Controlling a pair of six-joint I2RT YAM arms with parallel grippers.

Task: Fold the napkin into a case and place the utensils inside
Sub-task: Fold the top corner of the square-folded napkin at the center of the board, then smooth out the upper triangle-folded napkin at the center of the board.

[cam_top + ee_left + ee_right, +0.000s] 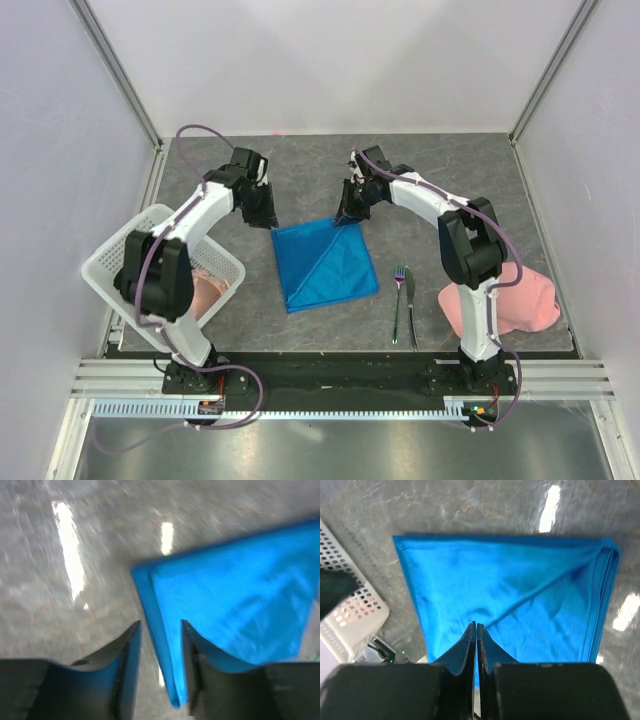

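Napkin [325,265] sits mid-table, already folded into a smaller layered square with a diagonal crease. It is not yet the narrow case.

Handling, as a judgement: thin soft fabric, very light and limp. Layers will probably slide or peel apart if only the top one is pinched. Best hold looks like a corner or the folded edge, catching all layers at once.

Left gripper [161,626] is at the napkin's 11 o'clock corner. Its jaws are partly apart, with the folded edge running between them and nothing clamped. Right gripper [475,626] is at the 1 o'clock corner with jaws pressed together over the cloth. Cannot tell if a layer is caught.

Fork [398,290] and knife [411,322] lie side by side at the napkin's 4 o'clock, apart from it.

Views: only the top view shows the utensils and both arms together. The left wrist view is blurry but shows the stacked edge between the fingers. The right wrist view shows the crease and the layered edge at 3 o'clock.
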